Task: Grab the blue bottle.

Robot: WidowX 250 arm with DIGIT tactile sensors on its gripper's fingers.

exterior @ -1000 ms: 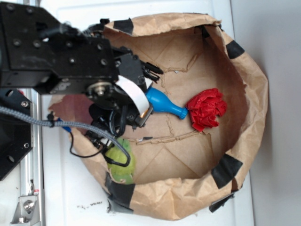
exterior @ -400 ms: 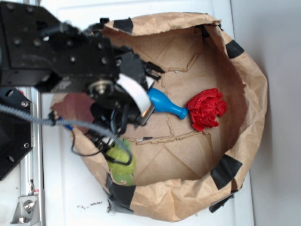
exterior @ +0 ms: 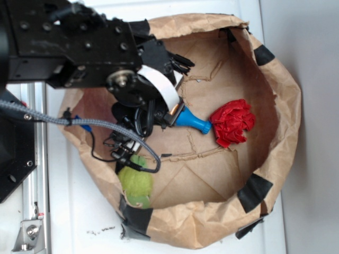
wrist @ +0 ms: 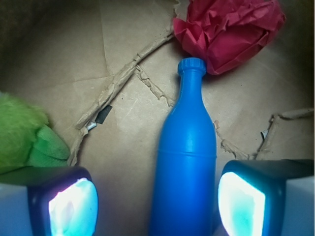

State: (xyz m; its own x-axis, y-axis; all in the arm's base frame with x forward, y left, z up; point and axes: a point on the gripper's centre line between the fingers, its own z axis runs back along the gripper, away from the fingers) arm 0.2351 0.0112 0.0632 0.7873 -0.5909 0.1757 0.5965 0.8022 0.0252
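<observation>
Down inside the big paper bag (exterior: 275, 106) the black arm (exterior: 69, 47) has its gripper (wrist: 157, 201) low over the blue bottle (wrist: 189, 162). Its two fingers (wrist: 241, 201) are open, one on each side of the fat part of the bottle, and neither touches it. The bottle lies flat on the bag floor, and its cap touches the red paper wad (wrist: 229, 29). The green ball (wrist: 24, 132) sits just beside the left finger.

What could go wrong? The bottle is smooth and round, and it lies nearer the right finger. When the fingers shut, it might roll or slip out. The left finger might bump the green ball too.

From the outside view, the arm hides most of the bottle, and only the neck and cap show. From the wrist view, the bottom of the bottle is cut off. The finger ends are blurry, and I cannot tell how low they are.
</observation>
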